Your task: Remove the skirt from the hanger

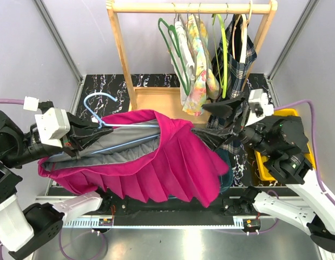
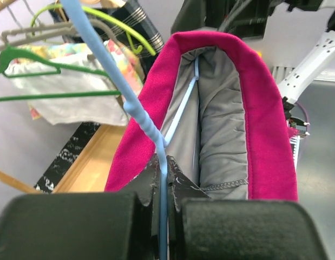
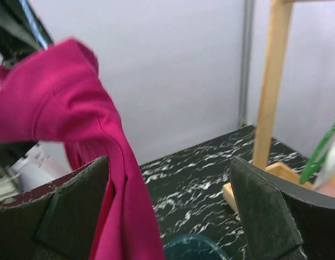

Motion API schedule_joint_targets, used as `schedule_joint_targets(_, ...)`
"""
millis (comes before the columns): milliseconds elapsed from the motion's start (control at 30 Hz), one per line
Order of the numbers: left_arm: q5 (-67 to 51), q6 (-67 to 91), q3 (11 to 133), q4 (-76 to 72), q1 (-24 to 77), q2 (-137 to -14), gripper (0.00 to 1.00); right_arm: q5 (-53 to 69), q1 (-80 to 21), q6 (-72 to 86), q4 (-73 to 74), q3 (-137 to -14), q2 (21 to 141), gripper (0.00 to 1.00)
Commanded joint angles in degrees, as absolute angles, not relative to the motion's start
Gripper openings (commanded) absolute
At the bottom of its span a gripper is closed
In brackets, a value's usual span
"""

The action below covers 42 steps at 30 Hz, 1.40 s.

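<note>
A magenta pleated skirt (image 1: 156, 162) with grey lining hangs on a light blue hanger (image 1: 102, 111), held level above the table. My left gripper (image 1: 83, 136) is shut on the hanger's wire (image 2: 163, 179) near its neck; the skirt's waistband (image 2: 254, 97) stretches away from it. My right gripper (image 1: 221, 132) is open at the skirt's right end. In the right wrist view the magenta cloth (image 3: 124, 184) hangs against the left finger (image 3: 64, 211), with the jaws wide apart.
A wooden rack (image 1: 124, 59) at the back holds several garments on green and white hangers (image 1: 197, 59). A yellow bin (image 1: 283, 141) sits at the right. A teal object (image 3: 194, 246) lies on the black marbled table (image 1: 156, 81) under the right gripper.
</note>
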State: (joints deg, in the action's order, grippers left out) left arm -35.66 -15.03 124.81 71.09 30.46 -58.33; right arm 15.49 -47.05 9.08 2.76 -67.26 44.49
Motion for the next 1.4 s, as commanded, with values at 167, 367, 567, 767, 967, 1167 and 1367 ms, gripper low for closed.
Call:
schedule_joint_targets(167,-39.4,-16.3,131.7,65.2,30.7,-61.5,0.0,31.2,-46.8,12.4,3.3,-66.4,45.3,0.96)
schedule_joint_targets(367,-38.4,-15.6,131.0,62.8,30.7,-61.9,0.01,36.5,-46.8,14.9,0.5,-65.1,47.2,0.63)
schedule_joint_targets(567,-37.4,-14.2,130.5,60.9,30.7,-61.7,0.03,38.9,-46.8,14.5,0.5,-66.0,48.6,0.0)
schedule_joint_targets(767,-33.6,-14.6,130.3,60.3,30.7,-60.6,0.03,30.0,-46.8,9.4,4.8,-68.1,44.6,0.0)
schedule_joint_targets(967,-29.7,-16.1,129.1,59.9,30.6,-58.4,0.01,12.9,-46.8,3.7,8.2,-68.8,38.7,0.0)
schedule_joint_targets(1167,-25.7,-17.2,128.1,59.9,30.7,-56.5,0.0,-3.7,-46.8,0.3,9.3,-69.2,35.4,0.0)
schedule_joint_targets(1367,-22.5,-18.8,127.0,60.0,30.7,-54.8,0.0,-16.5,-46.8,-3.6,9.4,-65.8,32.8,0.0)
